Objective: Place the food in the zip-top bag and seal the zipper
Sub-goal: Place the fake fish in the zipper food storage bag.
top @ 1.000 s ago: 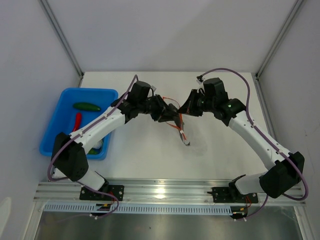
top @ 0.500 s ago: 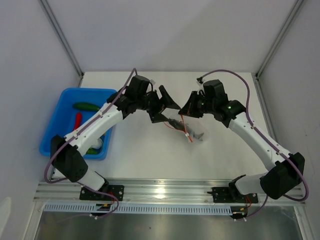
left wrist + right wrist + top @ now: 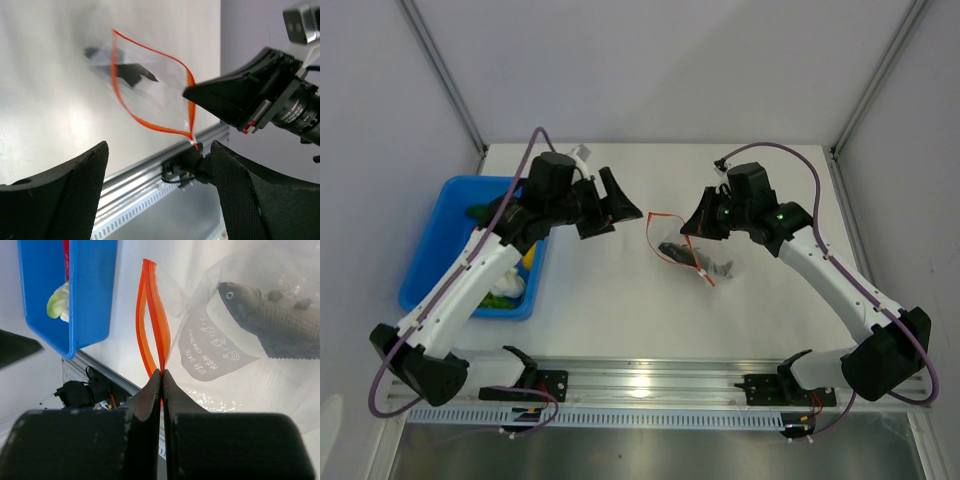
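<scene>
The clear zip-top bag [image 3: 692, 256] hangs over the table's middle. Its orange-red zipper [image 3: 665, 216] gapes open as a loop. My right gripper [image 3: 698, 226] is shut on one end of the zipper [image 3: 152, 315] and holds the bag [image 3: 240, 385] up. A dark grey toy fish [image 3: 270, 330] lies inside it. My left gripper [image 3: 612, 205] is open and empty, left of the bag, facing its open mouth [image 3: 150, 85]. The leafy vegetable [image 3: 59, 302] and red chili [image 3: 65, 255] lie in the blue tray. A yellow piece [image 3: 530, 259] and green food [image 3: 500, 297] show there too.
The blue tray [image 3: 435, 255] sits at the table's left edge, partly under my left arm. A metal rail [image 3: 650, 380] runs along the near edge. Grey walls and frame posts close in the back and sides.
My left gripper has opened, let go of the fish and drawn back left toward the tray. The bag's mouth still hangs open from my right gripper alone.
</scene>
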`<move>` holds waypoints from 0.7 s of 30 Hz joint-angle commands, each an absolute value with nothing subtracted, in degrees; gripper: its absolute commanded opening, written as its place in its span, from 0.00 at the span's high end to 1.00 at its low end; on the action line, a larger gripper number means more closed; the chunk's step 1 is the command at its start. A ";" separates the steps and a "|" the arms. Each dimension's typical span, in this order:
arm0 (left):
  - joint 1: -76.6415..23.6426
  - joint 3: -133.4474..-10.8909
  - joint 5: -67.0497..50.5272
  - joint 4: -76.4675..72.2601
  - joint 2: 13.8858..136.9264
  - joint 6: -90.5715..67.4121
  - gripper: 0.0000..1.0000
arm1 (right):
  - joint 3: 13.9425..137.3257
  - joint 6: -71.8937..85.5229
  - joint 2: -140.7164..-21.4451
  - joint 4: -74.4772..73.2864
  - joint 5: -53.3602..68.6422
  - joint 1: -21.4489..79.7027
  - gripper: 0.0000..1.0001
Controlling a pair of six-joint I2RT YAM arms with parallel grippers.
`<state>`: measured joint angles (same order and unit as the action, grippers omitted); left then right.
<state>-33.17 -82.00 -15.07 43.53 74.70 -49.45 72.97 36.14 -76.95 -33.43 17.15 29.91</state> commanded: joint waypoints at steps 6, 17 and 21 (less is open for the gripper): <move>-16.73 -76.13 -2.21 52.90 65.48 -42.10 0.17 | 73.13 31.99 -76.90 -36.65 16.61 30.15 1.00; -1.24 -65.75 9.67 66.70 61.35 -48.43 0.01 | 73.48 30.76 -77.78 -37.88 17.58 30.06 1.00; 2.10 -62.67 12.47 67.76 60.29 -49.92 0.01 | 73.83 30.32 -78.22 -38.23 17.84 30.06 1.00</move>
